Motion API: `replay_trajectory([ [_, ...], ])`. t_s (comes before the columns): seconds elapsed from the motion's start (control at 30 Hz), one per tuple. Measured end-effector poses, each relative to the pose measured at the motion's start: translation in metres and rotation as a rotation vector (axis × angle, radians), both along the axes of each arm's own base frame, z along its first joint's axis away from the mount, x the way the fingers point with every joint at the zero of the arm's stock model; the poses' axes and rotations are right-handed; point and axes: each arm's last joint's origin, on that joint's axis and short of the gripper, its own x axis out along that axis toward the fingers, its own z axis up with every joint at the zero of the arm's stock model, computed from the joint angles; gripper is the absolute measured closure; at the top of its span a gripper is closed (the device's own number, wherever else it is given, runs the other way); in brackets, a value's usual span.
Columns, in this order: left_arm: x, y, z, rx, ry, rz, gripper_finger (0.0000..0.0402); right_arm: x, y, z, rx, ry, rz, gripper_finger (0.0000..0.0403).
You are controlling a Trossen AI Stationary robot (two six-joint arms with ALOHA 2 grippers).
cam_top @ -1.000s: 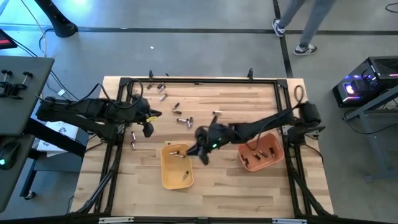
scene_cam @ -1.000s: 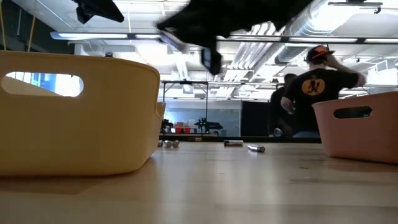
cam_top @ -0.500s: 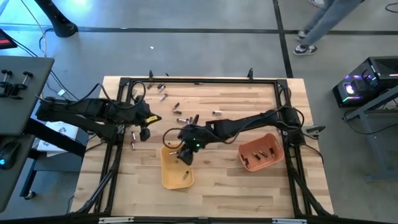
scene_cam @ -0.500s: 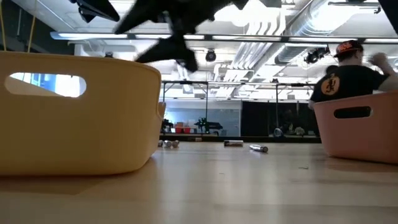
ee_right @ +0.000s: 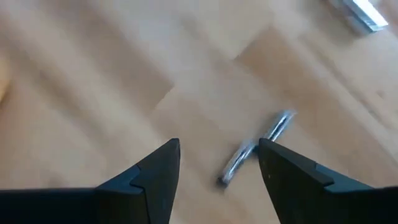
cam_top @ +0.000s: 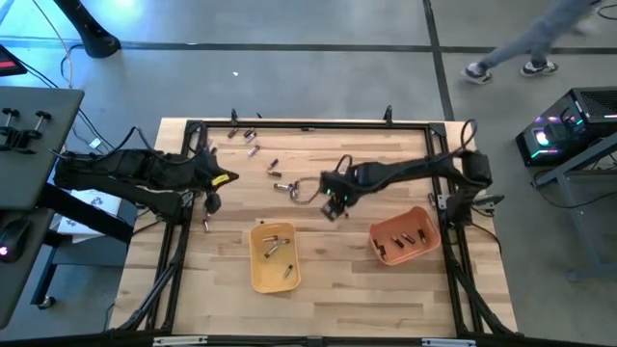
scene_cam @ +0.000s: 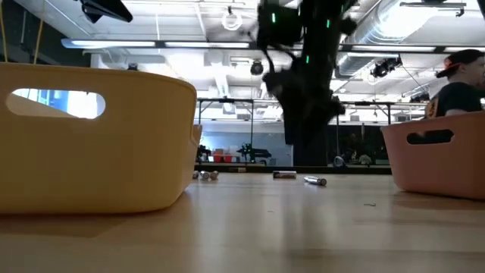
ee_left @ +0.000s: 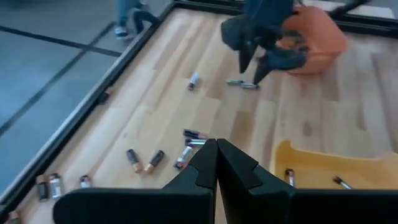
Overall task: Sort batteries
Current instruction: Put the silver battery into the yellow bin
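Observation:
Loose batteries (cam_top: 273,170) lie on the wooden table, most toward its far left. The yellow tray (cam_top: 258,270) holds four cells and the orange tray (cam_top: 386,253) several. My right gripper (ee_right: 219,146) hangs open at mid-table, pointing down. A silvery battery (ee_right: 255,149) lies flat on the wood just below it, between the fingers and toward one of them. The left wrist view shows that battery (ee_left: 242,84) under the right gripper (ee_left: 261,59). My left gripper (ee_left: 216,144) is shut on nothing, raised near the table's left edge (cam_top: 209,200).
Black frame rails (cam_top: 308,125) run round the table. More cells lie by the far rail (cam_top: 234,135) and near the left edge (cam_top: 205,224). Bare wood stretches between the two trays. A person (cam_top: 525,48) walks on the floor beyond the far edge.
My right gripper swung left over the yellow tray, then went toward the far right to mid-table and tipped to point steeply down. One more battery now lies in the yellow tray. My left gripper has drawn back a little toward the table's left edge.

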Motion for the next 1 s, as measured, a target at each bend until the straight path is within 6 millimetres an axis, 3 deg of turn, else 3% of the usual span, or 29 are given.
replay_trajectory([
  [0.13,0.003,0.002,0.001,0.014,-0.037,0.097,0.0401,-0.007,-0.034,-0.015,0.012,-0.019,-0.135,0.0194],
  [0.27,0.007,0.003,0.002,-0.031,-0.073,0.148,0.0401,-0.014,-0.048,-0.022,-0.004,0.024,-0.189,0.0194],
  [0.4,0.012,0.004,0.000,-0.095,-0.095,0.204,0.0401,-0.019,-0.045,-0.023,0.023,0.073,-0.194,0.0194],
  [0.6,0.018,0.003,-0.003,-0.111,-0.083,0.228,0.0401,-0.010,-0.039,-0.032,0.052,0.042,-0.174,0.0194],
  [0.87,0.020,0.005,-0.005,-0.071,-0.058,0.224,0.0401,-0.007,-0.040,-0.055,0.089,0.114,-0.303,0.0195],
  [1.0,0.020,0.006,-0.005,-0.045,-0.038,0.199,0.0401,-0.008,-0.040,-0.056,0.079,0.134,-0.307,0.0227],
])
